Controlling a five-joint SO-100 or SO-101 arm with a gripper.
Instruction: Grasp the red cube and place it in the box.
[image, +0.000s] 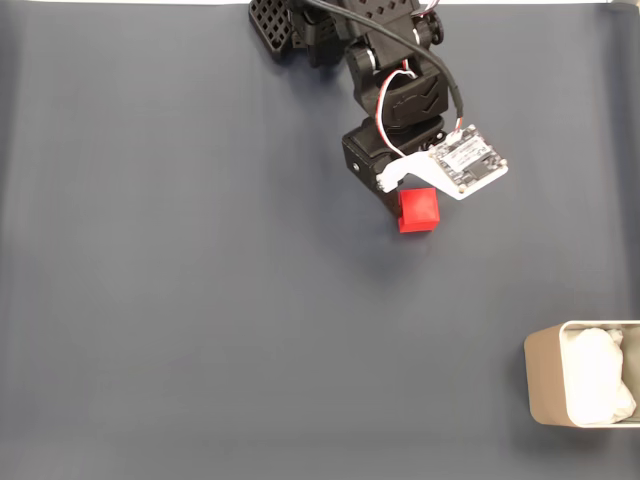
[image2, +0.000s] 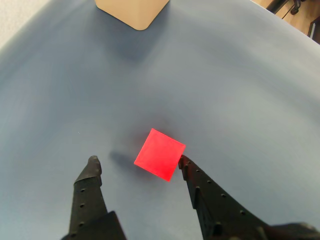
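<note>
Here the jaws (image2: 137, 162) are spread wide around the red cube (image2: 159, 154) on the counter (image: 200, 300), ready to pinch it, with the box (image: 545, 378) far off.

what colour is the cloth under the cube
Dark grey-blue cloth, plain; clearest in the fixed view.

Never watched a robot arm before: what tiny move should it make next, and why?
Probably ease forward and shift slightly sideways. In the wrist view the open gripper has the red cube near its right finger, off-centre and just past the tips, so closing now might only nudge it.
</note>
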